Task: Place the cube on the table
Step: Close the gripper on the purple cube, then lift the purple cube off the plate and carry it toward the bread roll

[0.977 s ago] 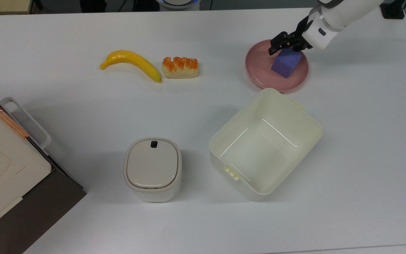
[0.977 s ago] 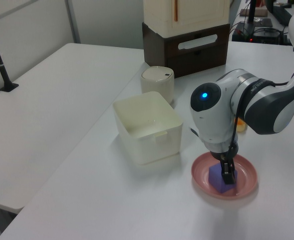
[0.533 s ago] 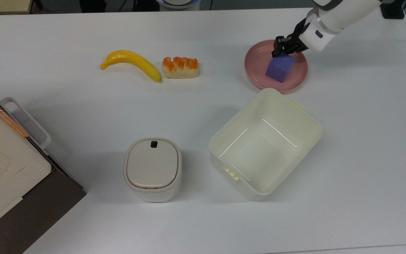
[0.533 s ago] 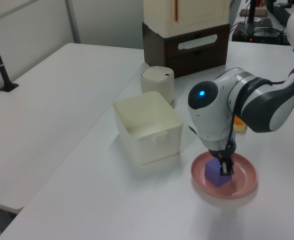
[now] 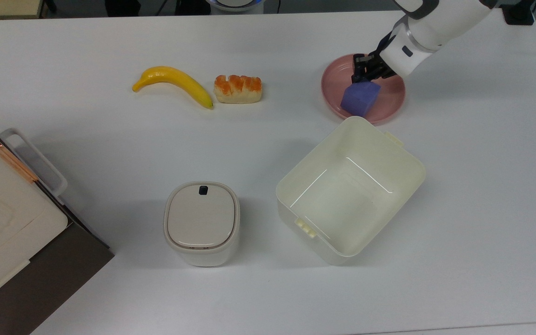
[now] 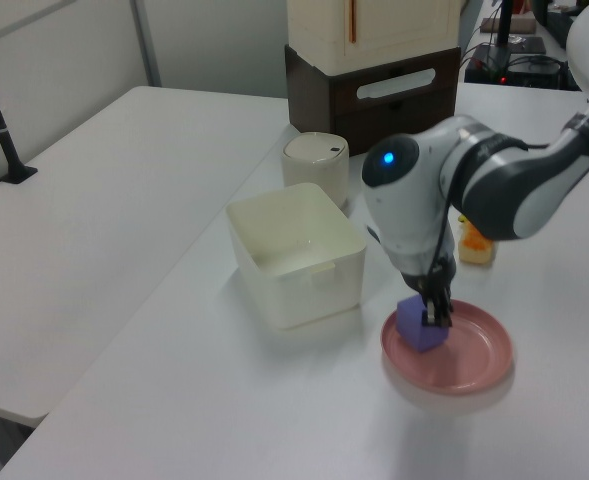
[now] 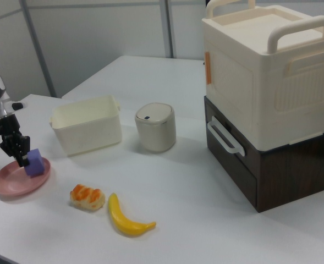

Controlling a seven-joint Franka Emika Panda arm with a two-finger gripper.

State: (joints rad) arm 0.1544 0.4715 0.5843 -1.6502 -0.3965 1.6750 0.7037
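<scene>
My gripper is shut on the purple-blue cube, gripping its top with the black fingers. In the top view the cube sits tilted on the left part of the round pink plate, close to the rim. The left view has the cube at the left rim of the plate, with the gripper on it. From the right view, cube and gripper are over the plate. The white table lies bare around the plate.
A cream square tub stands open just below the plate in the top view. A banana and an orange-topped bun lie to the top view's left. A lidded round bin and a stacked drawer box stand further off.
The gripper has moved the cube across the plate from the middle toward the top view's left, to the plate's rim. The plate and other things stayed put.
</scene>
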